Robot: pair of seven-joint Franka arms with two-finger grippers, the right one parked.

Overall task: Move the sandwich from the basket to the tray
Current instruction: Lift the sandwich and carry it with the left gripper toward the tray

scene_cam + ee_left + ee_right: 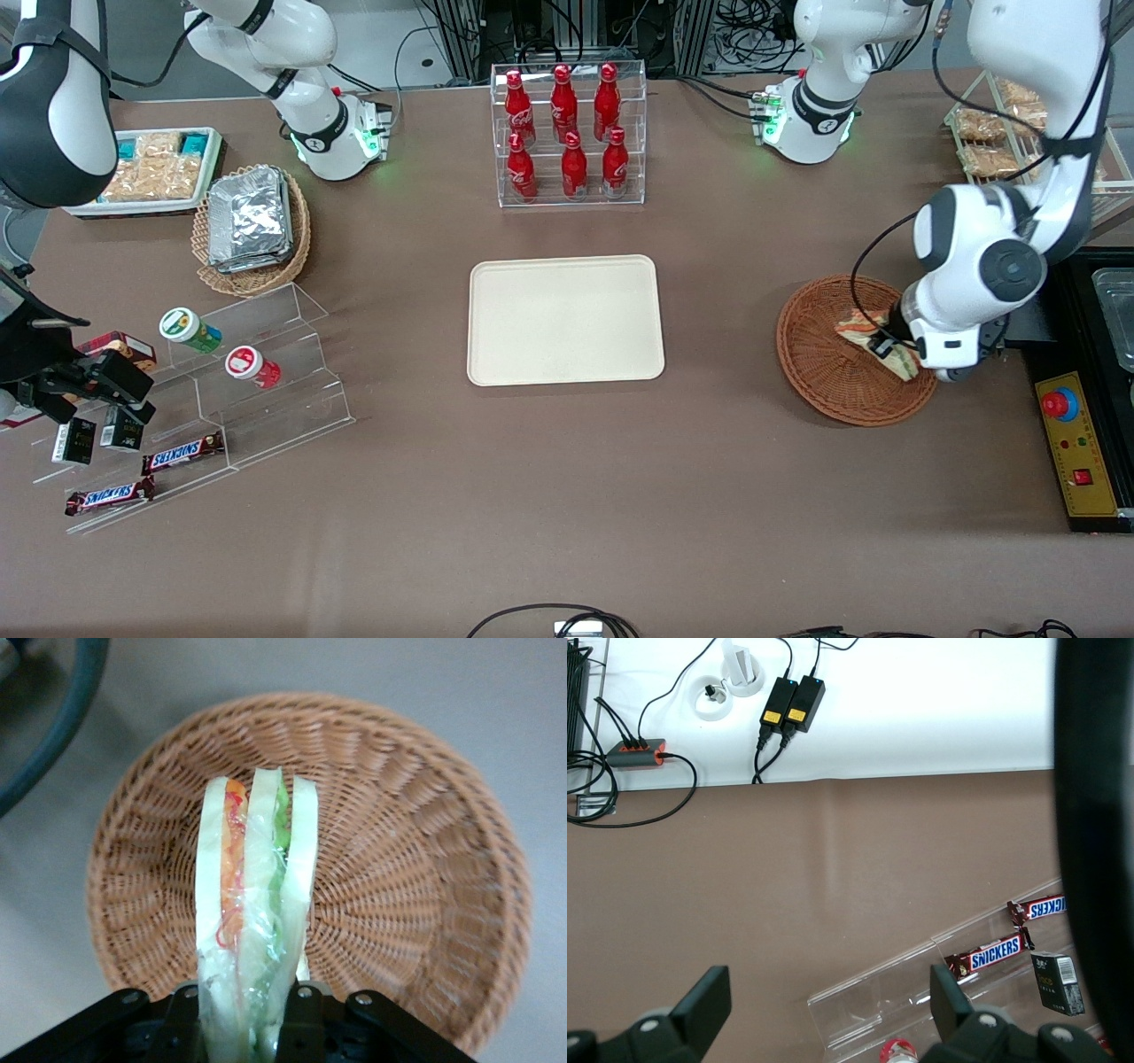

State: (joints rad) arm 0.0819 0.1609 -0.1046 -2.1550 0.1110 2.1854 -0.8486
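Right, here is how I read it from my end.

Sandwich: the wedge sandwich (252, 921) stands on edge between my fingers, over the inside of the wicker basket (416, 859); I cannot tell whether its low end touches the weave or hangs just clear of it.

Fingers: the left gripper (248, 1014) has its two fingers (301, 1019) closed onto the bread faces near the middle of the wedge, with an end sticking out on either side.

Grip risk: the clear wrap looks slick and the bread soft, so I judge the wedge could slide or pivot in the hold during a quick lift; squeezing harder would likely crush the layers and push out the orange and green filling.

Basket risk: the basket (819, 372) is light and shallow; if the hanging corner catches its rim on the way out, I expect it to drag along the counter (567, 496) or tip.

Tray: the cream tray (567, 321) lies bare, well apart from the basket toward the parked arm's end.

Travel risk: the crossing is long, so a loose hold may drop the sandwich onto the counter short of the tray's rim.

Release risk: let go on edge, the wedge will probably topple and could roll over the low rim.
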